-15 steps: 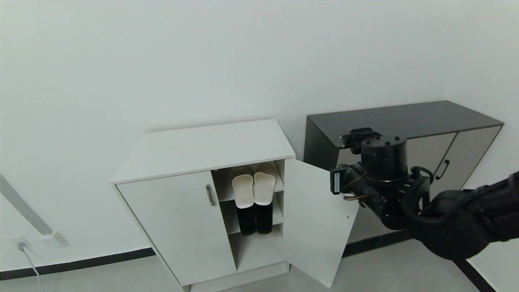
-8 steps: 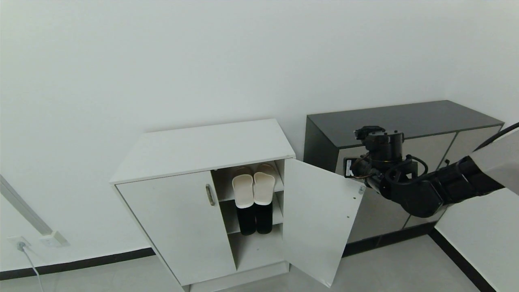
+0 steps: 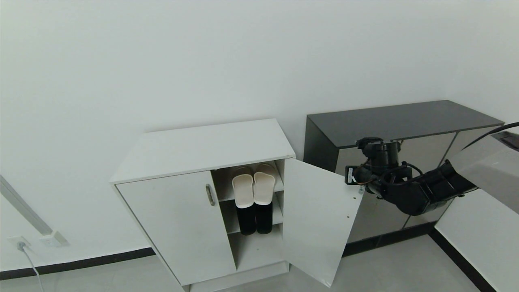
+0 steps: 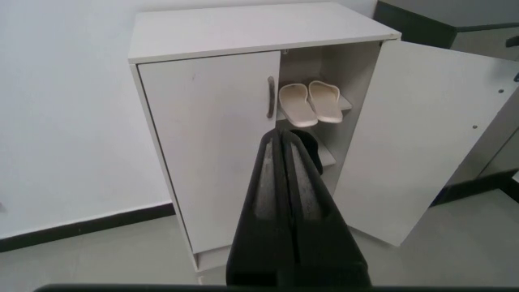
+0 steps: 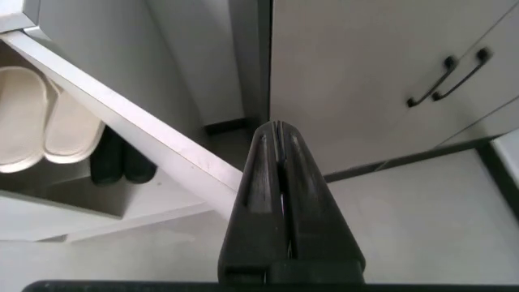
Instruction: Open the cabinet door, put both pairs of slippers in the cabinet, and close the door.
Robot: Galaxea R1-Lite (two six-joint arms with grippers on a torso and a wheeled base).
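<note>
White wooden two-door cabinet is standing against the white wall, its right door swinging wide open, its left door sitting closed with a slim metal handle near its inner edge. Pair of cream slippers is lying side by side on the upper shelf inside, ends sticking out over the shelf front. Pair of black slippers is sitting on the shelf just below, also side by side and directly under the cream pair. Bottom compartment is showing bare white board.

Right gripper is hanging just beside the free edge of the open right door, on its outer face side, jaws pressed together and holding nothing; whether it is touching the door is not clear. Right arm is stretching in from the right, in front of the dark grey low cabinet with a glossy top.

Left gripper is hovering well apart from the white cabinet, facing its front, jaws closed and gripping nothing.

Wall socket with a plugged grey cable is sitting low on the wall to the left
</note>
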